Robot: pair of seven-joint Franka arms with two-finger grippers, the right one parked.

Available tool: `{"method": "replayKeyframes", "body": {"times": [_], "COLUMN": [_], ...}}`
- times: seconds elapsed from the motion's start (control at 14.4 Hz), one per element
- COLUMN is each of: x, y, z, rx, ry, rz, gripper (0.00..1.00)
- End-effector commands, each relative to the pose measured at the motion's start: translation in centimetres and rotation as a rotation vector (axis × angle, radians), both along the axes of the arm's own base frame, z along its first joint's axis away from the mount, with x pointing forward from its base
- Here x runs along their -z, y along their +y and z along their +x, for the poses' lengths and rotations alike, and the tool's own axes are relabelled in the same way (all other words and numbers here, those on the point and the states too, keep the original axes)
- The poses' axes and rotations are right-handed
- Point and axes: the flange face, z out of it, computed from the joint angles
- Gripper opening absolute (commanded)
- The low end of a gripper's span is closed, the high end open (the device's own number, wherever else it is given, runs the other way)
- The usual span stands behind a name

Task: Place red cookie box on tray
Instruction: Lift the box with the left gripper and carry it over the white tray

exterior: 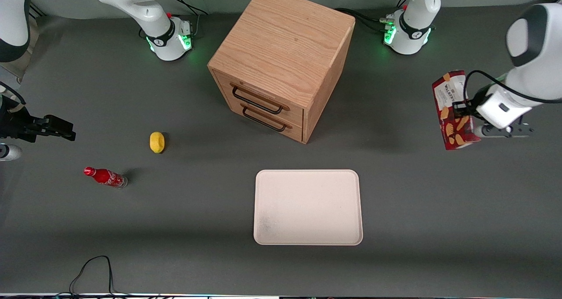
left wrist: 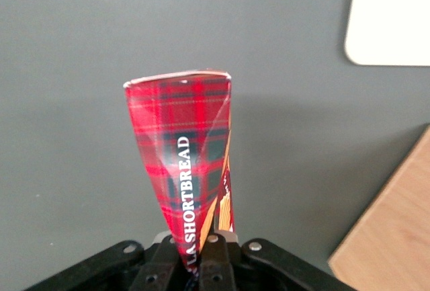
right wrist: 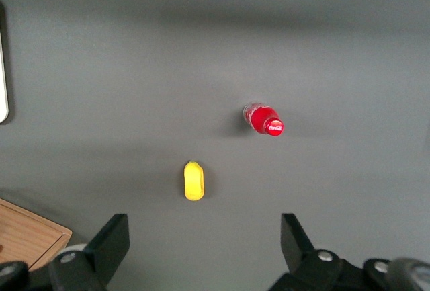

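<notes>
Hand [exterior: 462, 110] clenched on red cookie box [exterior: 452, 110], aloft near surface's working-arm edge; carry level to tray [exterior: 307, 237], lower flat, then release.

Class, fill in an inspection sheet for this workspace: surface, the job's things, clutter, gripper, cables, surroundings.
Surface: grey table, flat.
Job's things: red cookie box held above the table at the working arm's end; tray bare, nearer the front camera than the wooden drawer cabinet.
Clutter: yellow object and red soda bottle, toward the parked arm's end.
Gripper: left gripper shut on the box.
Cables: black cable at the table edge.
Surroundings: other white robot arms at the table's far edge.
</notes>
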Motion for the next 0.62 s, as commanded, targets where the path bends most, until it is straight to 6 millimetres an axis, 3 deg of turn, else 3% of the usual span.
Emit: {"method": "replayKeyframes", "body": {"times": [0.0,0.28,0.55], "x": [-3.2,-3.5,1.8], "y": [-4.5,-11.2,-17.9], "z": [6.6,11.1,14.1], "rx": [-0.062,-0.077,0.0], "ry": [0.032,0.017,0.003], "rz": [0.001,0.007,-0.006], "gripper": [0.0,0.0,0.0]}}
